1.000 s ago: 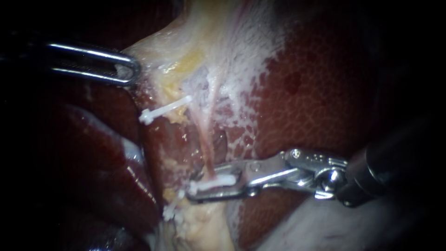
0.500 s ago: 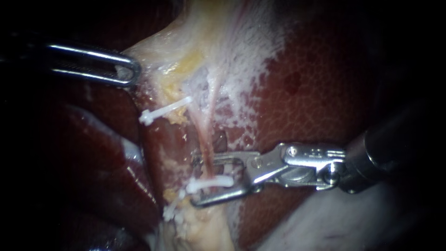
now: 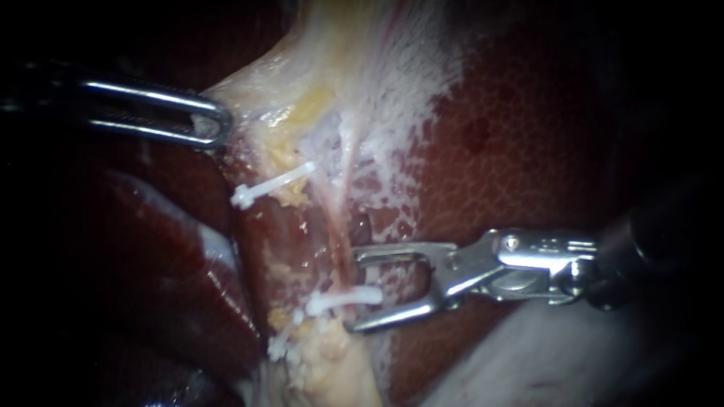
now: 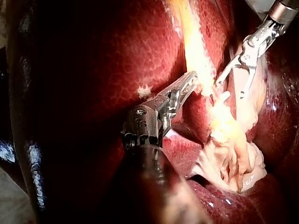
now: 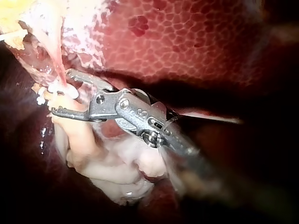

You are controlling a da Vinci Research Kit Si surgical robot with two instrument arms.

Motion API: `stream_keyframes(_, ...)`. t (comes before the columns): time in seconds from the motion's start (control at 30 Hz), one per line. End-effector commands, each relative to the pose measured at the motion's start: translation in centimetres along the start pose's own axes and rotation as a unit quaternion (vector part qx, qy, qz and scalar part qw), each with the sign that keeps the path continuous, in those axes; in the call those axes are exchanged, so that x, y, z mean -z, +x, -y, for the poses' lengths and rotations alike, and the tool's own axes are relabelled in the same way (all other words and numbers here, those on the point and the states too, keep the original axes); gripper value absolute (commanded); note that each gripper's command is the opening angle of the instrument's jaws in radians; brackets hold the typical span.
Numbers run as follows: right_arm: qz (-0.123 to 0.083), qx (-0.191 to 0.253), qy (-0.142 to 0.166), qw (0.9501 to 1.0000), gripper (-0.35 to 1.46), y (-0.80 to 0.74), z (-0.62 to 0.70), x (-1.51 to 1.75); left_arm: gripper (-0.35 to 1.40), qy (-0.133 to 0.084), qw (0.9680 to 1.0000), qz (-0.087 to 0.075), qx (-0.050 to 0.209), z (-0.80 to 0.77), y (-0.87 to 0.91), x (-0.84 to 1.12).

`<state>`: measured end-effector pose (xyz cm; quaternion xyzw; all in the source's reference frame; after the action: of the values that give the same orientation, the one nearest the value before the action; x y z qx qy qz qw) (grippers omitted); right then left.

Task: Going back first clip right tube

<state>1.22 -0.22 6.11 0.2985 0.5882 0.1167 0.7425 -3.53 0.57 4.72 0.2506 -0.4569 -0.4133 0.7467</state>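
Gripping tissue (image 3: 249, 98), left instrument (image 3: 215, 120); right instrument (image 3: 357, 291) gapes beside three clips (image 3: 271, 183) (image 3: 343, 298) (image 3: 283, 343).

The endoscope sits close over the tube (image 3: 337, 234); both wrist cameras share that spot.

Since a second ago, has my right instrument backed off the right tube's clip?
Yes. The right instrument has slid back rightward against the right tube's clip, jaws open with the clip's end between them.

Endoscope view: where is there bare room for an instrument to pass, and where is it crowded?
Free: the liver above the right instrument, and the stretch of tube from the lower clip up toward the upper clip. Crowded: at the lower clip, whose end lies between the open jaws.
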Motion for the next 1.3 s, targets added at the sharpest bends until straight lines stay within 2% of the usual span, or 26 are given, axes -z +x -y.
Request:
stream_keyframes(0.03,0.000,0.004,-0.003,1.0000,0.60,0.02,0.00,0.06,-0.35,0.000,1.0000,0.000,0.000,-0.01,0.00,0.00)
stream_keyframes(0.3,-0.001,0.030,-0.017,0.9994,0.60,0.21,0.01,0.47,-0.35,0.001,1.0000,0.000,-0.001,-0.01,0.03,-0.02)
stream_keyframes(0.53,-0.001,0.037,-0.021,0.9991,0.60,0.33,0.02,0.62,-0.35,0.002,1.0000,-0.001,-0.002,-0.03,0.05,-0.04)
stream_keyframes(1.13,0.000,0.052,-0.022,0.9984,0.60,0.40,0.05,0.75,-0.35,0.004,1.0000,0.000,-0.006,-0.07,0.10,-0.10)
stream_keyframes(1.3,0.000,0.052,-0.021,0.9984,0.60,0.39,0.06,0.77,-0.35,0.004,1.0000,-0.002,-0.006,-0.16,0.16,-0.18)
